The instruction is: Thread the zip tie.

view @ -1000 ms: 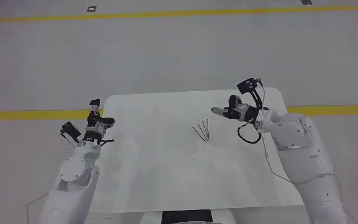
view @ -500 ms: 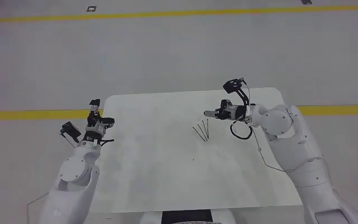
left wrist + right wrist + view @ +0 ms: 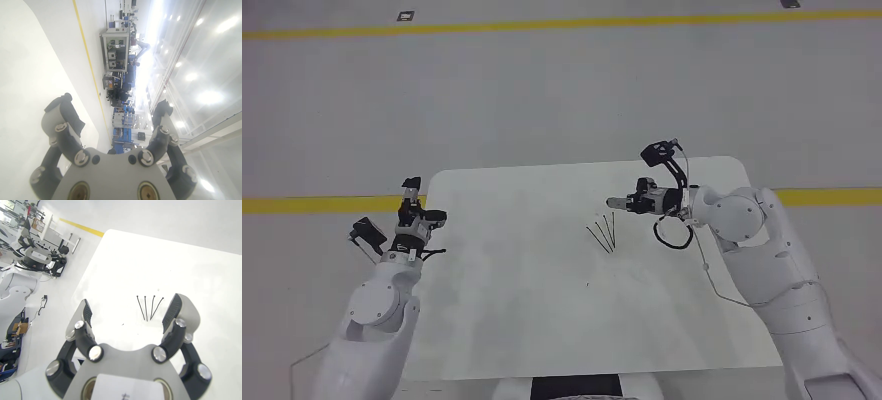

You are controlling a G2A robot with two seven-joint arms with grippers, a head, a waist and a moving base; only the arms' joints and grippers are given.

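Note:
Several thin black zip ties (image 3: pixel 603 234) lie side by side on the white table (image 3: pixel 542 300), fanned out and meeting at one end (image 3: pixel 148 308). My right gripper (image 3: pixel 614 203) hangs open just beyond them toward the table's far right, and its wrist view looks down on the ties between its spread fingers (image 3: pixel 171 309). My left gripper (image 3: pixel 410 186) is held off the table's left edge, pointing away from me, open with nothing between its fingers (image 3: pixel 62 109).
The table's left edge and rounded far corner (image 3: pixel 47 43) run beside my left gripper. A yellow floor line (image 3: pixel 302 204) passes behind the table. A tiny dark speck (image 3: pixel 122 324) sits on the table near the ties.
My right arm swung left and toward the far side, bringing its gripper closer to the zip ties, then held still. The left arm has not moved.

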